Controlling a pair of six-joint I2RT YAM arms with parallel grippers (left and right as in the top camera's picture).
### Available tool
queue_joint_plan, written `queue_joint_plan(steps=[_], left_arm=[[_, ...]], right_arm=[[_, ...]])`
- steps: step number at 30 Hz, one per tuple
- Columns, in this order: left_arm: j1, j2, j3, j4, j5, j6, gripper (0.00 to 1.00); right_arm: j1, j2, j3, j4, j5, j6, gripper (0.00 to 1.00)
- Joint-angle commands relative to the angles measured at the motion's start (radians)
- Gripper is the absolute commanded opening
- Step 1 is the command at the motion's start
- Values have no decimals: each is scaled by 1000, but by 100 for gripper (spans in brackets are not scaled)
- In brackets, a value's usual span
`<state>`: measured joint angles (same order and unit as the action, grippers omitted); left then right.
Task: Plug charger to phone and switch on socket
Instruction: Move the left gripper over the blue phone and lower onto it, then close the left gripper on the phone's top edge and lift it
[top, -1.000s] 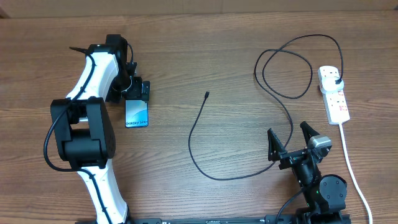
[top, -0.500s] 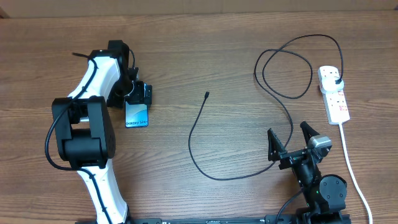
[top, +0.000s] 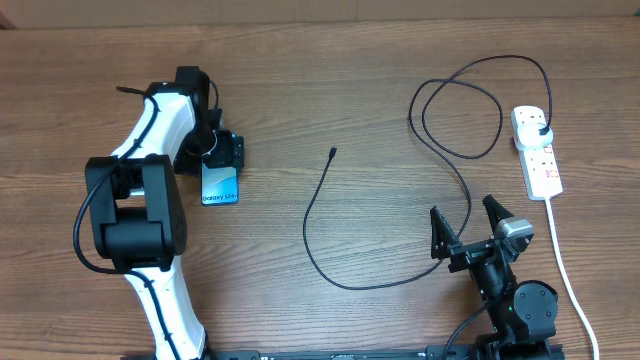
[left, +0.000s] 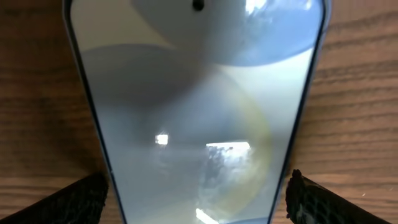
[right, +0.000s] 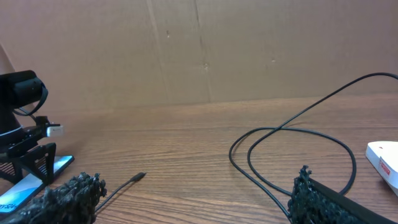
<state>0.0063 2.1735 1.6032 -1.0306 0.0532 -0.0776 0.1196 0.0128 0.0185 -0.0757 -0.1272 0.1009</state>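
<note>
1. Phone: it is being shown lying flat on the bench, screen up, left of centre and well apart from the charger's tip. It is judged light, stiff, glass-faced and slippery. Hold is best being taken across the two long edges, not on the screen.
2. Left claw: it is being held low over the end of the phone away from the "Galaxy S24" text. In the left wrist view its fingers are being seen at either long edge, touching or just beside. The phone is not yet being pinched.
3. Charger: a thin black cable is being shown trailing in loose curves across the bench. Its plug tip is lying free near the middle. It is judged limp and light, so it is best being taken just behind the tip.
4. Socket: it is being shown at the right edge, with the charger's white plug seated in an outlet and a white cord running toward the front. The switch position cannot be told.
5. Right claw: it is being held spread and empty near the cable.
6. Containers: none is being shown.
</note>
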Motion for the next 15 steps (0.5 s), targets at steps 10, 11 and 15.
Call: queue_joint_plan(steps=[10, 11, 15], left_arm=[[-15, 11, -136, 99, 17, -35, 94], [-15, 11, -146, 105, 17, -37, 94], [-15, 11, -166, 115, 17, -52, 89]], right_arm=[[6, -10, -11, 3, -5, 3, 100], [6, -10, -11, 3, -5, 3, 100], [6, -10, -11, 3, -5, 3, 100]])
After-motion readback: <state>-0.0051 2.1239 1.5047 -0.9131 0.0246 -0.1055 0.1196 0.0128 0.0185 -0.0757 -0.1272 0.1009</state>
